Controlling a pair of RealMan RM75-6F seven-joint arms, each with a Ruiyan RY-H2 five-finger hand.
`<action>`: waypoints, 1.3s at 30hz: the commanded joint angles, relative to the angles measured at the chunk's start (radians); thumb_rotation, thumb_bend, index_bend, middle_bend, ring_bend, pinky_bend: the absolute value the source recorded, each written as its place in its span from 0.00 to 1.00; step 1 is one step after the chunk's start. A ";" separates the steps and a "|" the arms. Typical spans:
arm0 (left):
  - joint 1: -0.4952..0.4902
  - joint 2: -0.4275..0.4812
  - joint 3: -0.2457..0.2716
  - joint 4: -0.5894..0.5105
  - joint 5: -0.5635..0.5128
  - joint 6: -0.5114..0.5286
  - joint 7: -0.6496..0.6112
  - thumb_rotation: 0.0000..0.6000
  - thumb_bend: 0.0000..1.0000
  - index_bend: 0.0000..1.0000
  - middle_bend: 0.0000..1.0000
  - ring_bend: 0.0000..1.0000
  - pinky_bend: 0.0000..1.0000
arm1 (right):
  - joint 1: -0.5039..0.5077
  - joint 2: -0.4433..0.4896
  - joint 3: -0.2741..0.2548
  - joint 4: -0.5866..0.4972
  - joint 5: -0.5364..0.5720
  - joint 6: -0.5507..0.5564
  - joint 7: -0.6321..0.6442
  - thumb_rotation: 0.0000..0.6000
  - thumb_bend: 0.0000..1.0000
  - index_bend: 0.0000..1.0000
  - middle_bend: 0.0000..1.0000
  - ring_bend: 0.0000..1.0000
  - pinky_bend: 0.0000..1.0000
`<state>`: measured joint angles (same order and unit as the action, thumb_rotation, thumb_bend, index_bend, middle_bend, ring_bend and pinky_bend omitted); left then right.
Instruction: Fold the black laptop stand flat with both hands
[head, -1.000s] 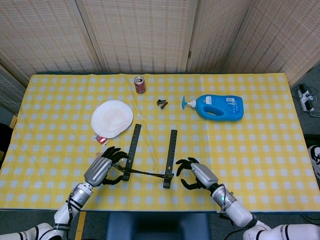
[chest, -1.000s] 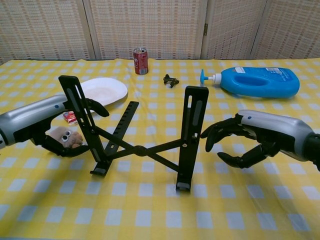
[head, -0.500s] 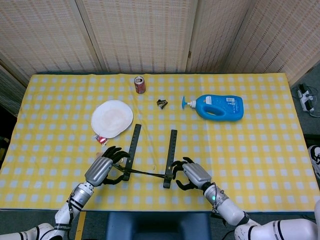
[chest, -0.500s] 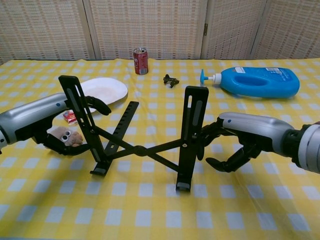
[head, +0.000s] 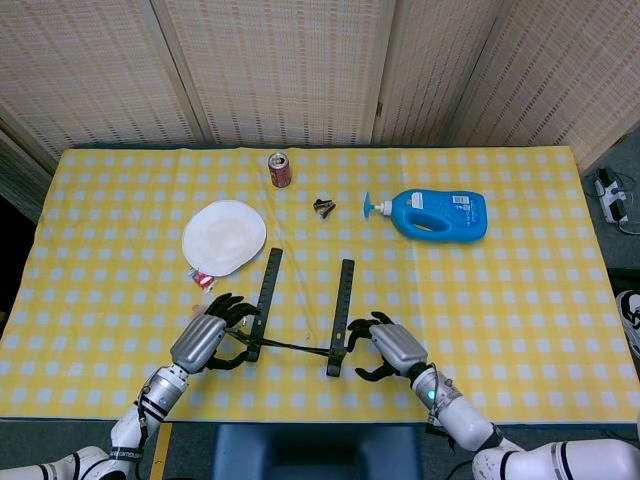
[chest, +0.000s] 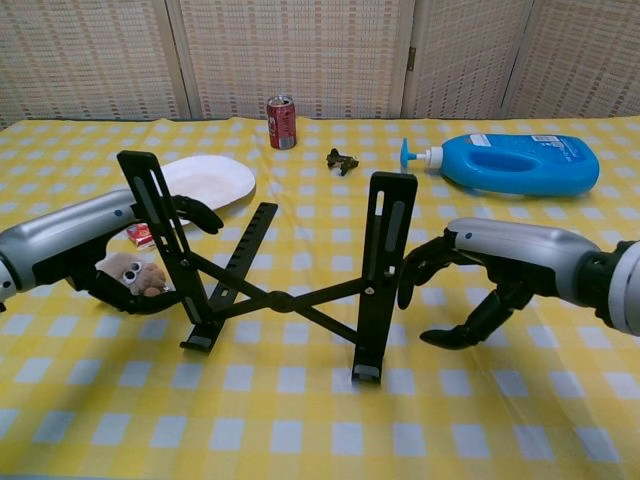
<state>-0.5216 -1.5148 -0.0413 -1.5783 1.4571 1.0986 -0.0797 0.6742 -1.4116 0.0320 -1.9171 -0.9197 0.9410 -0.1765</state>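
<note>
Black laptop stand (chest: 290, 262) near front edge of table (head: 520, 300), unfolded — two slotted flat bars upright, thin crossed struts between. Left hand (chest: 95, 250), silver shell and black fingers (chest: 195, 212), curled round left bar, gripping it. Right hand (chest: 490, 272) beside right bar, fingers spread and hooked (touching bar or not — cannot tell). Checked yellow cloth; small plush toy (chest: 130, 272) under left hand.
</note>
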 joint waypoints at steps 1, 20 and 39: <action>-0.001 -0.001 0.000 0.000 0.000 0.000 0.000 1.00 0.36 0.23 0.23 0.10 0.00 | -0.004 0.001 0.005 0.003 0.007 -0.001 0.006 1.00 0.33 0.45 0.23 0.19 0.04; -0.001 0.001 -0.004 -0.001 -0.002 0.000 -0.003 1.00 0.36 0.23 0.23 0.10 0.00 | 0.006 -0.110 0.036 0.070 0.044 0.005 -0.029 1.00 0.33 0.47 0.24 0.19 0.04; 0.000 -0.005 -0.002 0.024 0.001 0.000 -0.029 1.00 0.36 0.23 0.23 0.10 0.00 | 0.010 -0.165 0.055 0.107 0.076 0.008 -0.050 1.00 0.33 0.55 0.27 0.19 0.04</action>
<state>-0.5213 -1.5197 -0.0438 -1.5542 1.4575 1.0990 -0.1089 0.6838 -1.5746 0.0865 -1.8118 -0.8452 0.9485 -0.2255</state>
